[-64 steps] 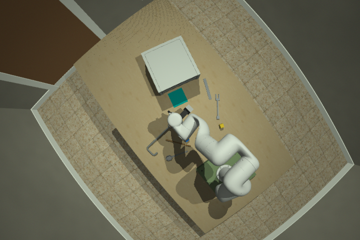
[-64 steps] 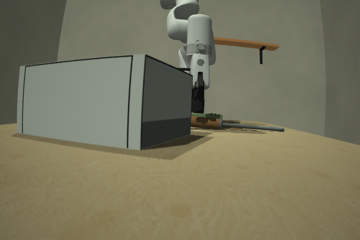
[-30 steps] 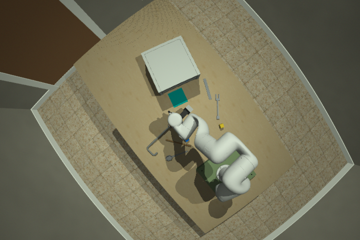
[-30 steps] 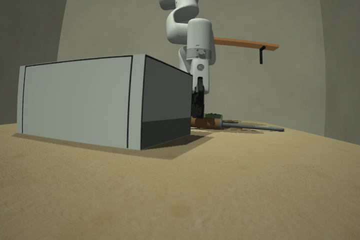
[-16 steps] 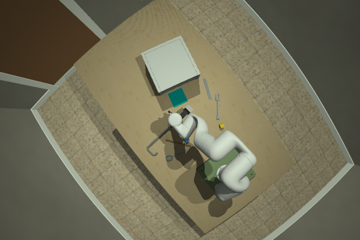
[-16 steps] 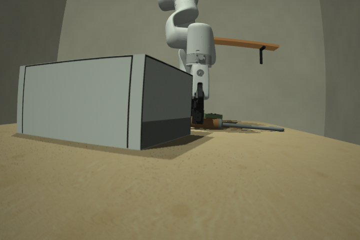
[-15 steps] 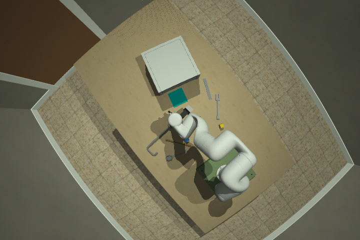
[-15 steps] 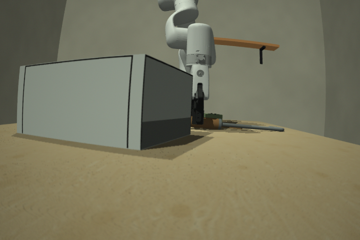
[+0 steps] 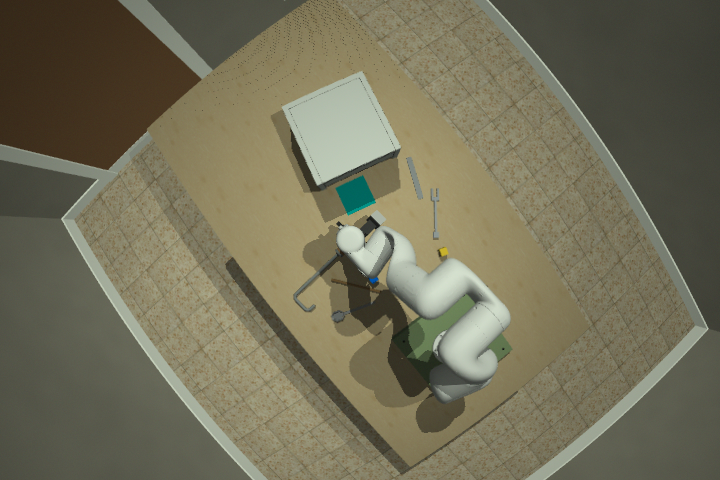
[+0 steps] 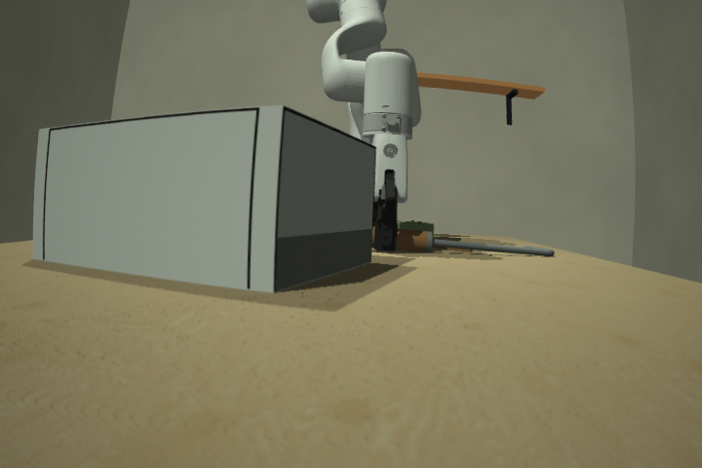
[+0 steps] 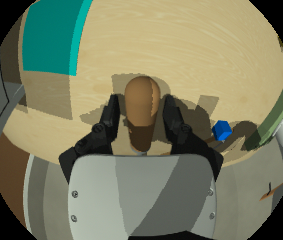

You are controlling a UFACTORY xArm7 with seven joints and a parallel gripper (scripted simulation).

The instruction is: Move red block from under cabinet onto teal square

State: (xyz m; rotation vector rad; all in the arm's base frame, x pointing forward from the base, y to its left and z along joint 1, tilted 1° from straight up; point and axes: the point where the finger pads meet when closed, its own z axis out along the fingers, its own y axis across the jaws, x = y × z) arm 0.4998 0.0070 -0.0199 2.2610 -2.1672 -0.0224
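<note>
The grey cabinet point(image 9: 341, 127) stands on the table, and it also shows in the exterior view point(image 10: 197, 193). The teal square point(image 9: 355, 194) lies on the table in front of it, at the upper left of the wrist view point(image 11: 51, 30). The red block is not visible in any view. My gripper point(image 11: 141, 104) is low over the table, just in front of the square. Its fingers are open and straddle the brown handle point(image 11: 141, 96) of a long hook tool point(image 9: 315, 277). In the exterior view the gripper point(image 10: 385, 243) reaches down to the handle point(image 10: 412, 240) beside the cabinet's corner.
A blue block point(image 11: 221, 131) lies close to the right of the fingers. A yellow block point(image 9: 443, 251), a fork-shaped tool point(image 9: 435, 212) and a grey bar point(image 9: 414, 177) lie to the right. A thin brown stick point(image 9: 352, 284) and a round-headed tool point(image 9: 341, 315) lie near the arm's base.
</note>
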